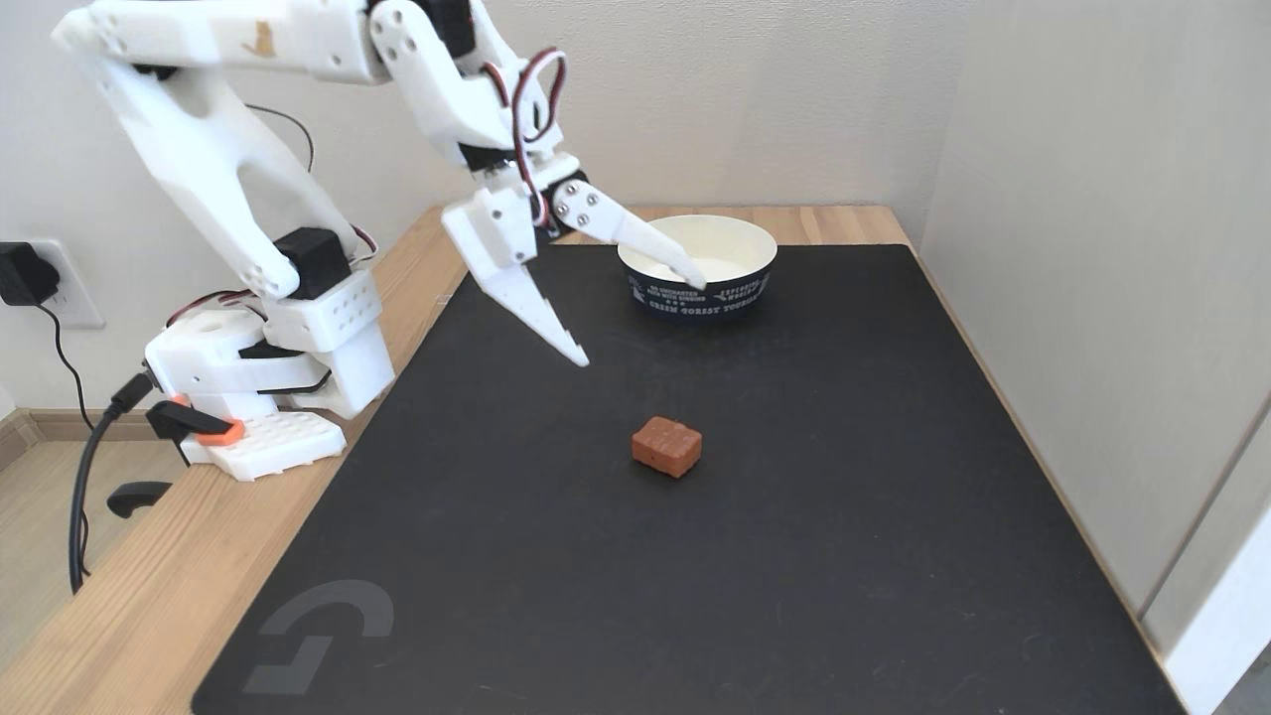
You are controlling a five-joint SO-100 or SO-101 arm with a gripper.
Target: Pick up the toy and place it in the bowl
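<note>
— Over the black mat [794, 556] on the wooden counter [169, 586], where is your pincer [645, 323]?

— Raised off the mat, between the two things, spread wide and gripping nothing. One tip hangs above bare mat; the other shows in front of the round paper bowl, navy outside and cream inside [698, 264].

— And the toy?

— The small reddish-brown block with the grooved brick top [666, 446] lies flat near the middle of the mat, apart from my tips and nearer the mat's front edge. The bowl stands upright near the far edge, well apart from the block.

— Why spread so wide?

— My guess: so the block fits between the tips when I come down. It sits skewed to the mat's edges, so I may need to turn my wrist.

— Risk?

— Nudging it aside instead of straddling it.
</note>
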